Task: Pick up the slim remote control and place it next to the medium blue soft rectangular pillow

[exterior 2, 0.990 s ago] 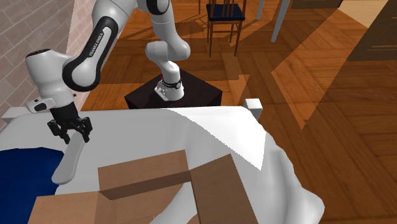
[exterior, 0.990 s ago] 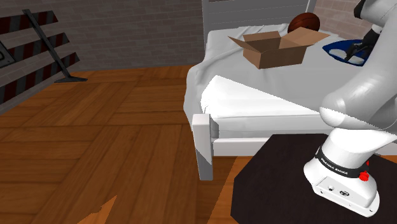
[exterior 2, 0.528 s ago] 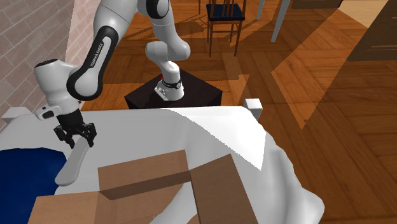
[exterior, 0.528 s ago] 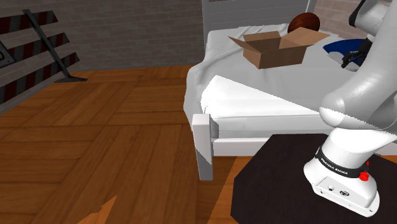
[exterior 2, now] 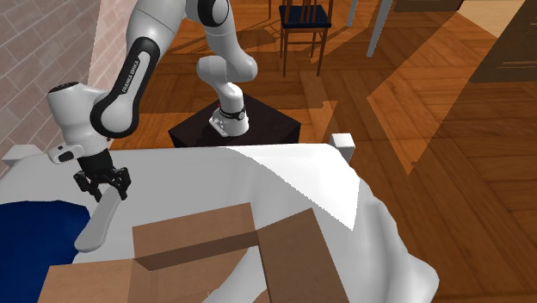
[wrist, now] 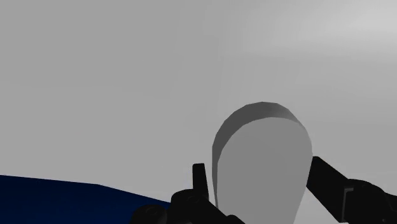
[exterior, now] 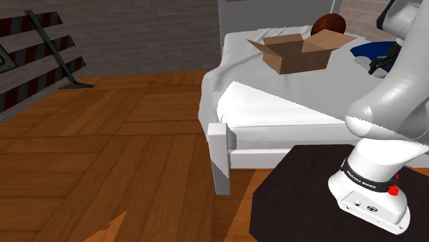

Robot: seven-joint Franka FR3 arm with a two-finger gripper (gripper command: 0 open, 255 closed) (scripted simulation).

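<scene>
My black gripper (exterior 2: 102, 184) is shut on one end of the slim remote (exterior 2: 96, 220), a plain grey rounded bar that slants down to the white bed (exterior 2: 293, 185). Its lower end lies right by the edge of the blue pillow (exterior 2: 34, 231); whether it rests on the sheet I cannot tell. In the wrist view the remote (wrist: 261, 153) stands clasped between both fingers (wrist: 199, 183), with the blue pillow (wrist: 63, 200) beside them over the pale sheet. In the shoulder view the gripper (exterior: 380, 62) hangs over the blue pillow (exterior: 371, 49), partly hidden by my arm.
An open cardboard box (exterior 2: 215, 250) stands on the bed close to the remote, also seen as the box (exterior: 299, 49) in the shoulder view. A brown ball (exterior: 328, 24) lies behind it. The black stand (exterior 2: 232, 129) is at the bed's side; a chair (exterior 2: 305, 21) stands further off.
Over the last second the gripper has come down and shifted slightly along the bed with the remote, bringing its free end to the pillow's edge. In the last half second it has hardly moved.
</scene>
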